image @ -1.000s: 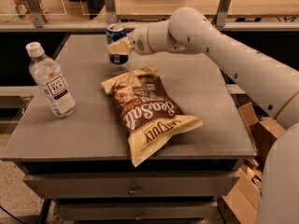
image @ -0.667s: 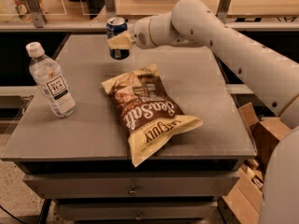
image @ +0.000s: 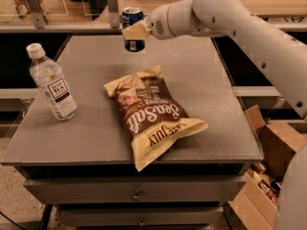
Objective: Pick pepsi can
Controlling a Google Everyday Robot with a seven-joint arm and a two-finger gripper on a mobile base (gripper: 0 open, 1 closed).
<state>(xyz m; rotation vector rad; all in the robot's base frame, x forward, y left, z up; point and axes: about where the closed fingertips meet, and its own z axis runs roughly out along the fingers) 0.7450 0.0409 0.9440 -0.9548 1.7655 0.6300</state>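
Note:
The pepsi can (image: pixel 132 17) is dark blue with a silver top. It hangs upright above the far edge of the grey table (image: pixel 201 85). My gripper (image: pixel 134 32) comes in from the right on a white arm and is shut on the can, with a tan finger (image: pixel 136 31) across its front. The can's base is clear of the tabletop.
A clear plastic bottle with a white cap (image: pixel 51 83) stands at the table's left. A brown and tan chip bag (image: pixel 153 113) lies in the middle. Cardboard boxes (image: pixel 268 147) sit on the floor at the right. A counter with posts (image: pixel 112 6) runs behind the table.
The gripper has lifted the pepsi can up from the tabletop. The bottle and chip bag have not moved.

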